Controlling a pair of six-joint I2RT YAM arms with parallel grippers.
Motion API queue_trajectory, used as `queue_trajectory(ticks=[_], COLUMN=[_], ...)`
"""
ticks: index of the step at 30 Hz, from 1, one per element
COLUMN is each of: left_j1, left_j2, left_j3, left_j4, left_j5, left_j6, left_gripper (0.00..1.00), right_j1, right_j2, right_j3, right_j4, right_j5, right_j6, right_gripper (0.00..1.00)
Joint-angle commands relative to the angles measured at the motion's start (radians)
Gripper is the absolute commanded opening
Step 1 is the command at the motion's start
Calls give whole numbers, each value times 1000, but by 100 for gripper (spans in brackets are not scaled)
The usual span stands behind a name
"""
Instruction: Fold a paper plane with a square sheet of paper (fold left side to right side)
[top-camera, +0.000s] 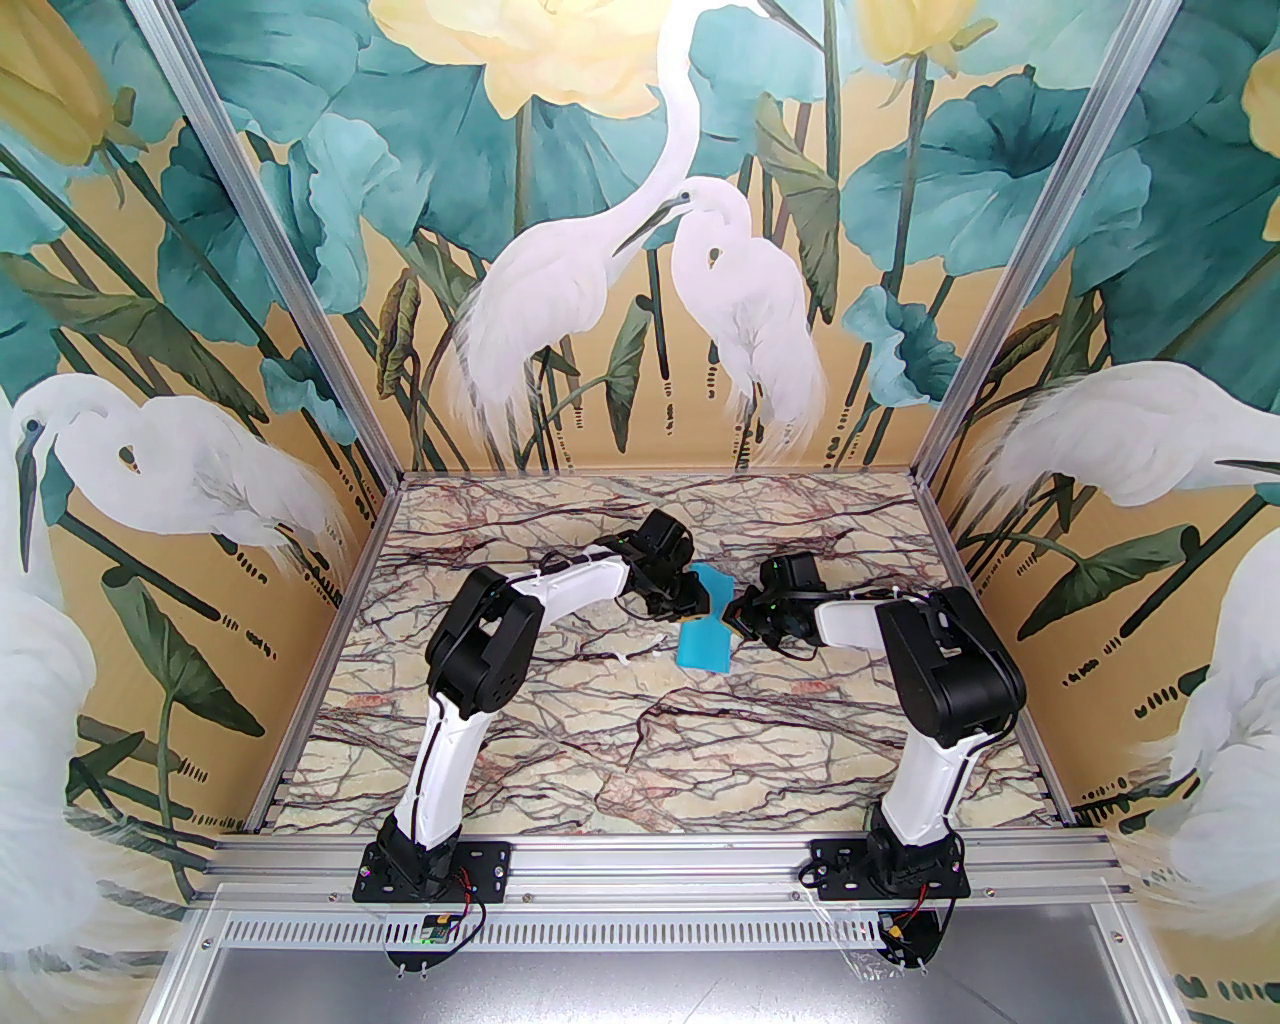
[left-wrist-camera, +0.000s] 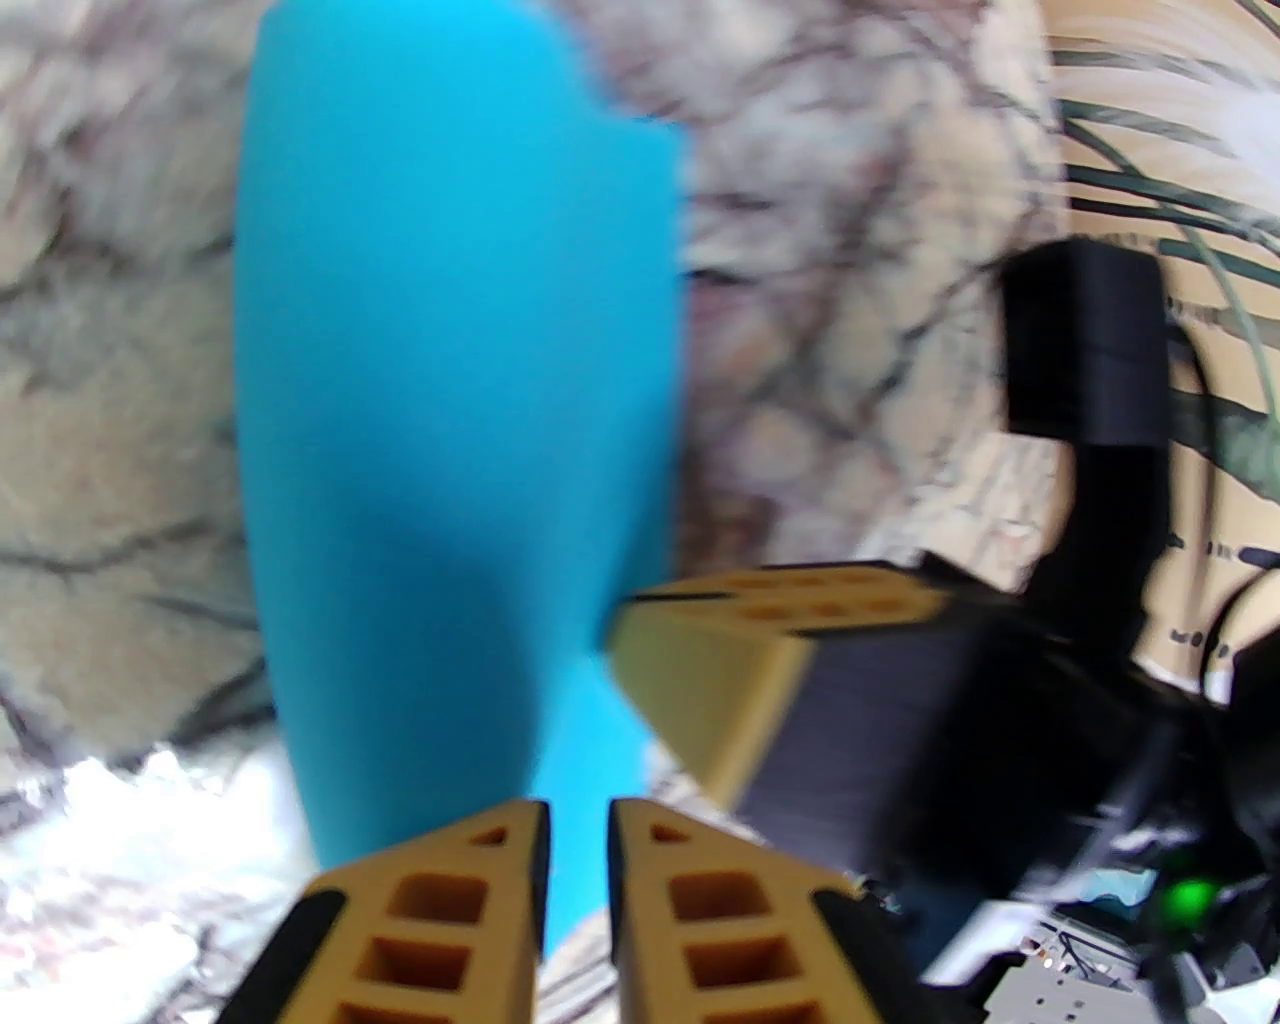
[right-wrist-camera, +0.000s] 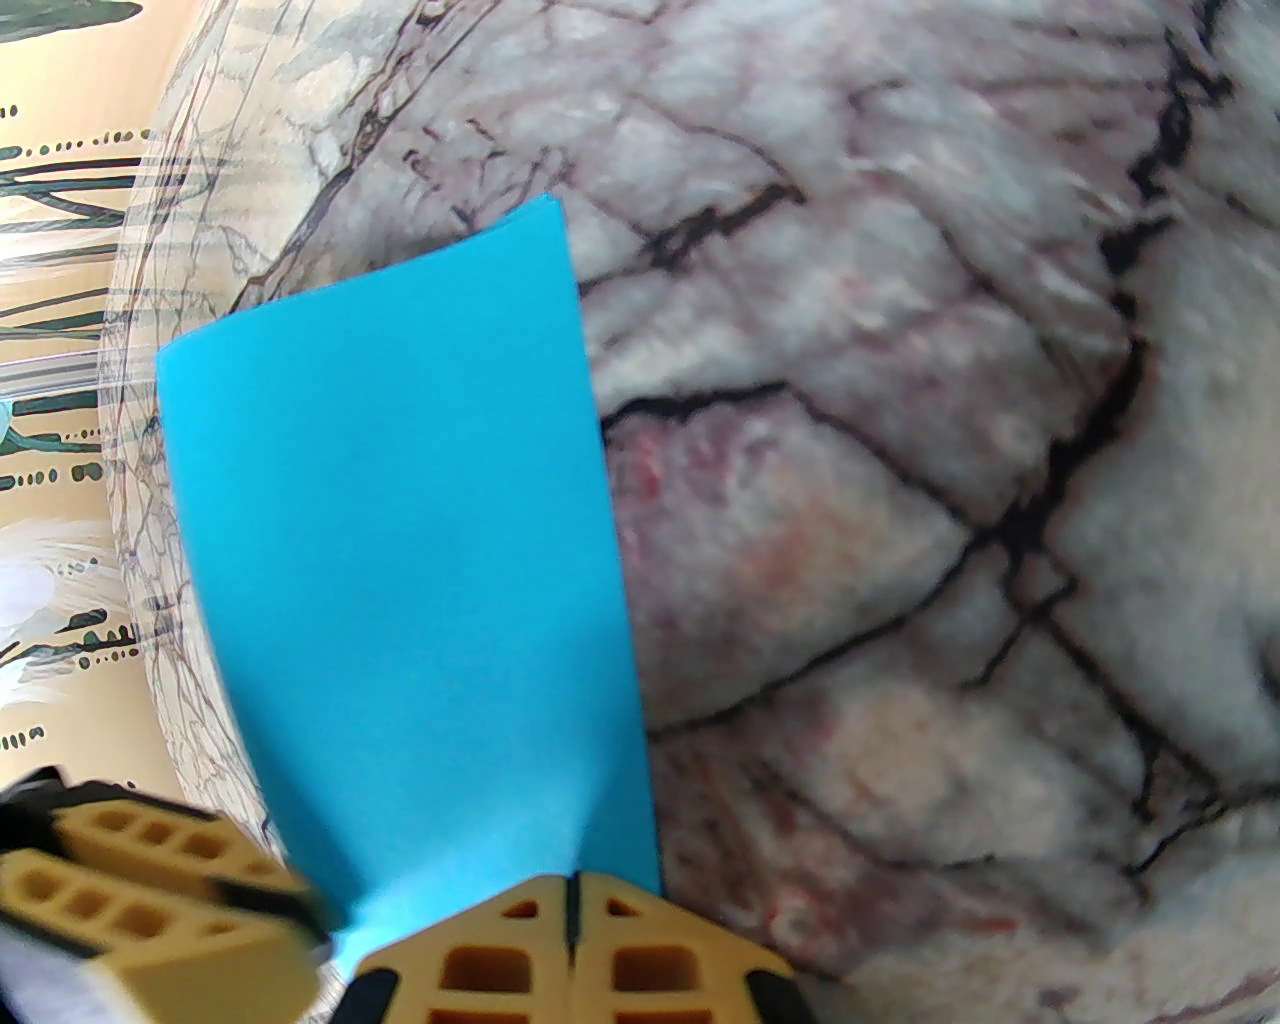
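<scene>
The square sheet of paper (top-camera: 706, 645) is bright cyan-blue and sits mid-table, bent upward between the two arms. My left gripper (top-camera: 700, 600) meets it from the left. In the left wrist view the sheet (left-wrist-camera: 450, 400) runs down into the narrow gap of that gripper (left-wrist-camera: 578, 810), which is slightly open at its edge. My right gripper (top-camera: 738, 615) comes in from the right. The right wrist view has this gripper (right-wrist-camera: 572, 885) shut on the sheet (right-wrist-camera: 400, 500) at its near edge, with the left fingers (right-wrist-camera: 150, 900) close by. There is no paper plane yet.
The marbled table top (top-camera: 640, 740) spreads around the paper, with free room toward the near edge. Mural walls and aluminium posts (top-camera: 320, 300) close in the back and both sides. A small white scrap (top-camera: 622, 657) lies left of the sheet.
</scene>
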Motion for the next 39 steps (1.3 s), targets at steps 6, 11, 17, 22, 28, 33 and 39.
queue_trajectory(ticks=[6,11,17,22,28,33,39], left_j1=[3,9,9,9,15,39,57], left_j2=[34,37,42,34,-10,-14,38], left_j3=[29,23,-5,-40,-25,13,85], left_j4=[-90,-104,-103,-70,-32,20,10], left_j5=[-109,-137,-148,-118,-57,13,28], left_j6=[62,75,78,60,39,1,13], left_gripper=[19,19,20,19,22,24,25], right_j1=[8,8,8,8,8,7,8], right_j2=[43,45,45,42,38,40,40], right_j3=[-1,0,0,2,-2,-2,-2], right_j4=[-75,-77,-78,-82,-83,-83,-83], right_j5=[50,53,53,53,54,54,56], right_j6=[-18,-19,-19,-22,-23,-24,-24], right_gripper=[0,0,0,0,0,0,0])
